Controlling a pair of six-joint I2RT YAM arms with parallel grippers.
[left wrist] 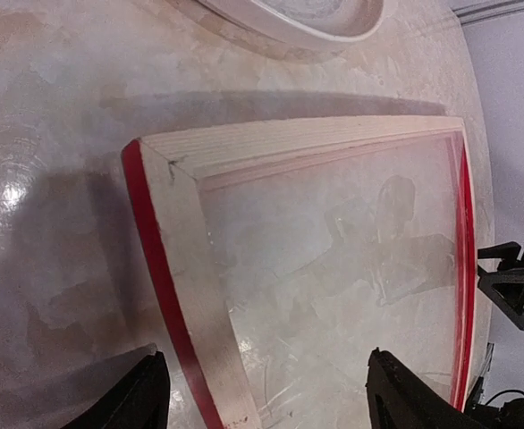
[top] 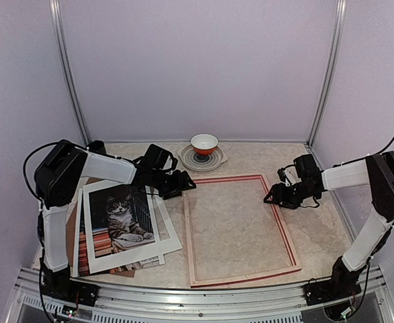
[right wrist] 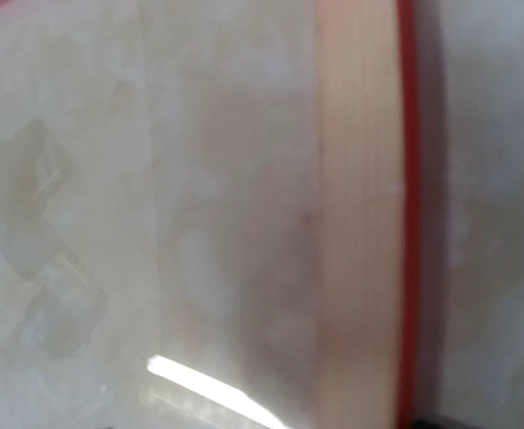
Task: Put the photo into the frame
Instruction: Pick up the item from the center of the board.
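Hovering at the frame point(top: 241, 229), left gripper point(top: 189, 183) stood open; right gripper point(top: 271, 197), partly open. The photo point(top: 120, 215) lay lower left, unplaced.

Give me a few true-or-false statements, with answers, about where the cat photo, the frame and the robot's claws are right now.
1. The photo already sits inside the frame. False: it lies to the left of the frame, outside it.
2. The frame lies with its pale wood back up. True.
3. A red-and-white bowl stands on a plate at the back. True.
4. The left gripper holds the photo. False: it is open, near the frame's far left corner.
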